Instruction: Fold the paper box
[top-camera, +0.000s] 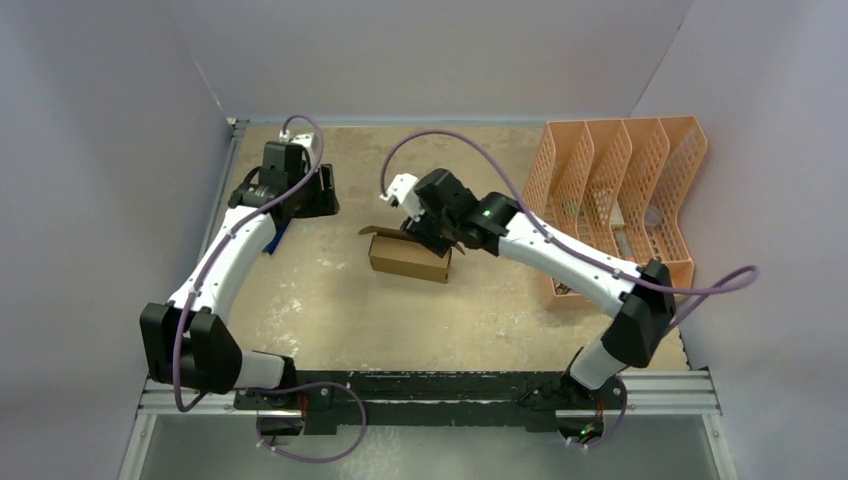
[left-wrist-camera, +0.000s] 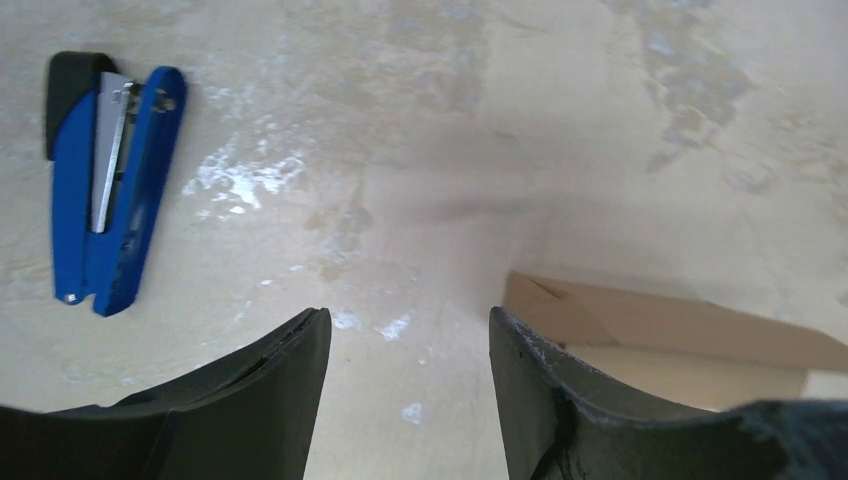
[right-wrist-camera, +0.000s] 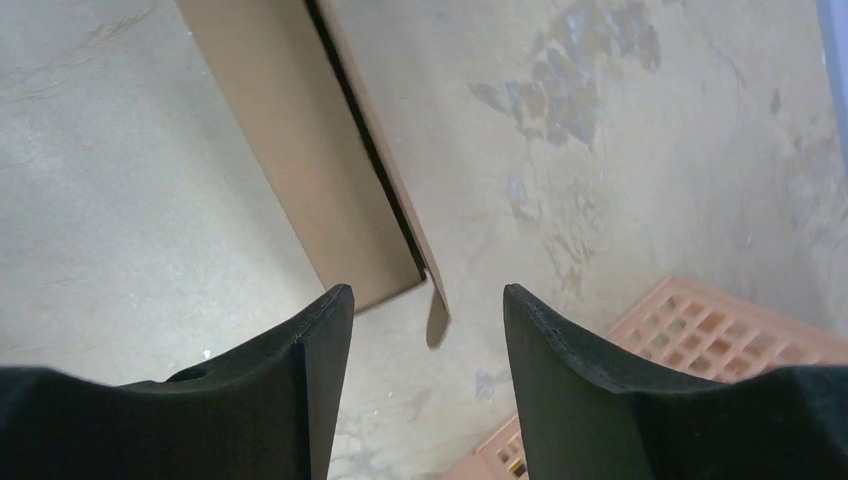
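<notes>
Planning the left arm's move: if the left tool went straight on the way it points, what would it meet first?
Probably bare table, though depth is unclear: the open left tool frames nothing else. The paper box sits just beside it, the blue stapler farther off.

We see soft, even light and faint shadows. In our 2 wrist views the near fingers (left-wrist-camera: 250, 400) blur.
</notes>
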